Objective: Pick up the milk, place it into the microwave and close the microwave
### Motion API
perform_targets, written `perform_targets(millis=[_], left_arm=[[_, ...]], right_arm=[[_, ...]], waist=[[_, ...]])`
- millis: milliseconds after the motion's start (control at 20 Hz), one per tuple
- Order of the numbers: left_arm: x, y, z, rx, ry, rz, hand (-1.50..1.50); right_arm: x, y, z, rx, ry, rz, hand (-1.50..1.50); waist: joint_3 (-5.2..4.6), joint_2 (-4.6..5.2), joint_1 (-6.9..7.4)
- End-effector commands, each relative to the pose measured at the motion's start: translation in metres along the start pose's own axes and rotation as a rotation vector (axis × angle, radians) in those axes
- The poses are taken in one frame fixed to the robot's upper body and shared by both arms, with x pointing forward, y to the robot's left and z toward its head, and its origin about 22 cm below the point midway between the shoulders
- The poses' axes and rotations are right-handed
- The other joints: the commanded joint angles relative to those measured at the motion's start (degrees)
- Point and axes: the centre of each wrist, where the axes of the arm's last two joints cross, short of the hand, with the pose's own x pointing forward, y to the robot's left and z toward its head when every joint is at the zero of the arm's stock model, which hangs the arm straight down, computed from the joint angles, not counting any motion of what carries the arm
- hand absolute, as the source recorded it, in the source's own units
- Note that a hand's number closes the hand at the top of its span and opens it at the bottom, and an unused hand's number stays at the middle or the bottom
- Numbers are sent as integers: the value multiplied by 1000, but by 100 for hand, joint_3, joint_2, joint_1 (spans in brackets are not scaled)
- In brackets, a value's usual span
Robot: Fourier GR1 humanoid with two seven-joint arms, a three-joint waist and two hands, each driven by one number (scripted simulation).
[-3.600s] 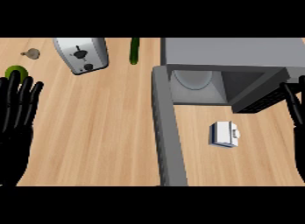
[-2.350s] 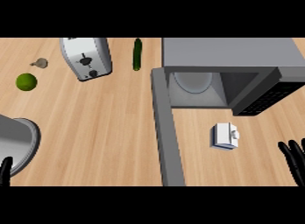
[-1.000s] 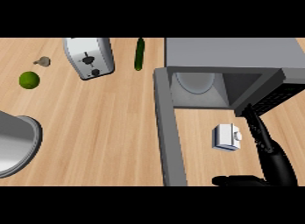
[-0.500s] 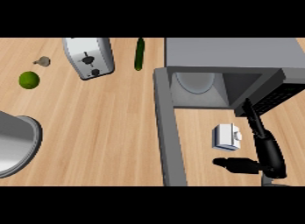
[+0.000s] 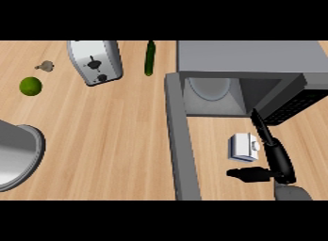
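milk: one white carton [image 5: 242,146] on the counter [image 5: 111,136], in the gap just left of the right hand's fingers and above its thumb. Upright or on its side, can't tell.
right hand: [image 5: 281,162] open and holding nothing. Fingers [image 5: 263,131] are straight and point up toward the microwave; the thumb [image 5: 245,174] is spread to the left, below the carton.
contact: the fingers sit close beside the carton's right edge in the head view. Touching it or not, can't tell.
step in hand: grasping the milk, not yet done (judgement).
how to do it well: lower the hand so the carton sits deep between thumb and fingers. Curl round its sides, not a corner. Lift straight up before heading for the cavity.
risk: the carton is small, so straight fingers could push it away instead of catching it.
microwave: one [image 5: 257,59], just past the fingertips, open. One turntable plate [image 5: 209,87] shows inside.
door: [image 5: 179,141] swung out as a long grey bar left of the hand, beyond the carton. Keep the lift clear of it.
left hand: not in view. A big grey rounded shape [image 5: 7,153] sits far left of the hand, maybe the forearm, can't tell.
far left of hand, counts: toaster [image 5: 94,61] 1, cucumber [image 5: 150,57] 1, lime [image 5: 30,86] 1, small grey item [image 5: 47,66] 1.
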Motion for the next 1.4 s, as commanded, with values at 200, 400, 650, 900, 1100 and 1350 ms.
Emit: perform_targets(millis=[200, 400, 650, 900, 1100, 1350], left_arm=[[-8, 9, 8, 10, -18, 11, -150], [-12, 7, 11, 14, -2, 26, -150], [-1, 11, 17, -3, -2, 26, -150], [1, 11, 10, 5, -6, 10, -150], [4, 12, 13, -13, -2, 29, -150], [2, 26, 3, -10, -10, 15, -150]], right_arm=[[-38, 3, 9, 56, 42, 25, -150], [-48, 19, 12, -2, 26, 87, 150], [-56, -4, 4, 4, 18, 232, 150], [-66, -10, 17, 48, 31, 310, 150], [-66, -2, -7, 35, 13, 314, 150], [-66, 5, -14, 40, -66, 252, 150]], waist=[[1, 7, 7], [1, 7, 2], [4, 11, 69], [4, 17, 30], [17, 49, 153], [12, 49, 69]])
